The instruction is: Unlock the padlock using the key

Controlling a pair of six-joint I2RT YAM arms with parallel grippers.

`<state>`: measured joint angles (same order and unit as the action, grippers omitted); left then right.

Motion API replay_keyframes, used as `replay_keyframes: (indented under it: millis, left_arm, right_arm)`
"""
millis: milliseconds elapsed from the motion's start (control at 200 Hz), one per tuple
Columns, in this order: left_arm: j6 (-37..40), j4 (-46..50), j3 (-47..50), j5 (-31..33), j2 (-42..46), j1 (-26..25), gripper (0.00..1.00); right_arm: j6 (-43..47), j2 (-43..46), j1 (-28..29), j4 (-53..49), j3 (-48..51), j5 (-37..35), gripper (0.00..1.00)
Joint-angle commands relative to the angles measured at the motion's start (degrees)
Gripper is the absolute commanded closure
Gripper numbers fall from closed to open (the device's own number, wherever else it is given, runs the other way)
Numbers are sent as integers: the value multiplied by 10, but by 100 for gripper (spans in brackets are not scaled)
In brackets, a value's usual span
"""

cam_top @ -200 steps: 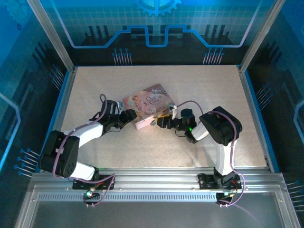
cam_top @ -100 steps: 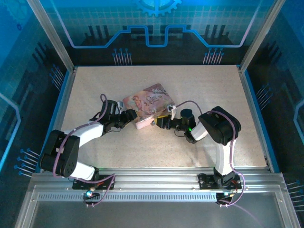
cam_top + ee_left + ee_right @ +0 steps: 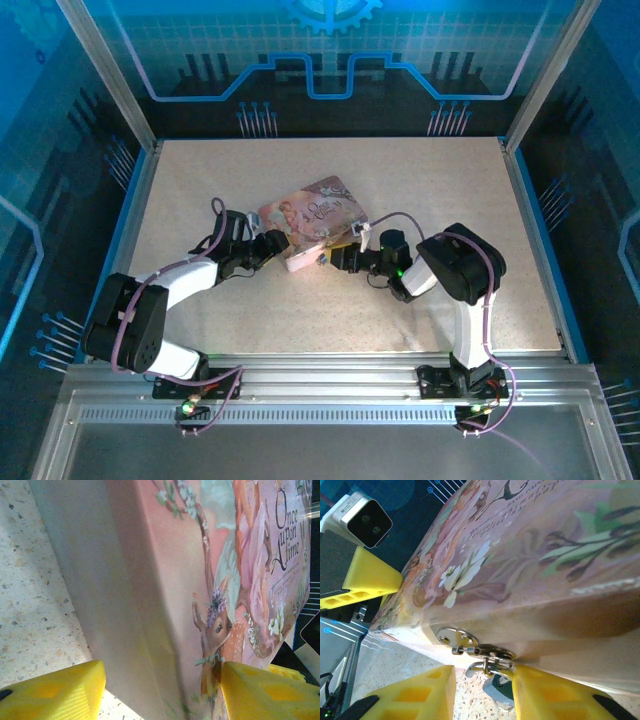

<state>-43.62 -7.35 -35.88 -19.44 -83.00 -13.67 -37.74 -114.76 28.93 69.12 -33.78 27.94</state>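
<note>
Padlock [image 3: 499,687] hangs shut on clasp [image 3: 457,639] of tin [image 3: 530,555] | left gripper [image 3: 161,690] pinching tin | right gripper [image 3: 484,697] jaws spread around padlock, not clamped yet | unlocking looks untouched

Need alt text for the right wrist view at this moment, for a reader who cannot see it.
A tiny padlock hangs from a silvery hasp on the side of a pink illustrated tin, between the open yellow fingers of the right gripper. Speckled table lies below.
</note>
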Motion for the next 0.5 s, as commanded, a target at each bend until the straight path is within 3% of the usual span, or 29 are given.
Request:
replay_keyframes:
  millis: [0,495]
  left_arm:
    - [-1,53,4,1,-25,-10,37]
    - [-2,52,7,2,-24,-9,37]
  right_arm:
    - [5,-10,7,20,-8,13,69]
    - [8,-12,7,10,-4,0,87]
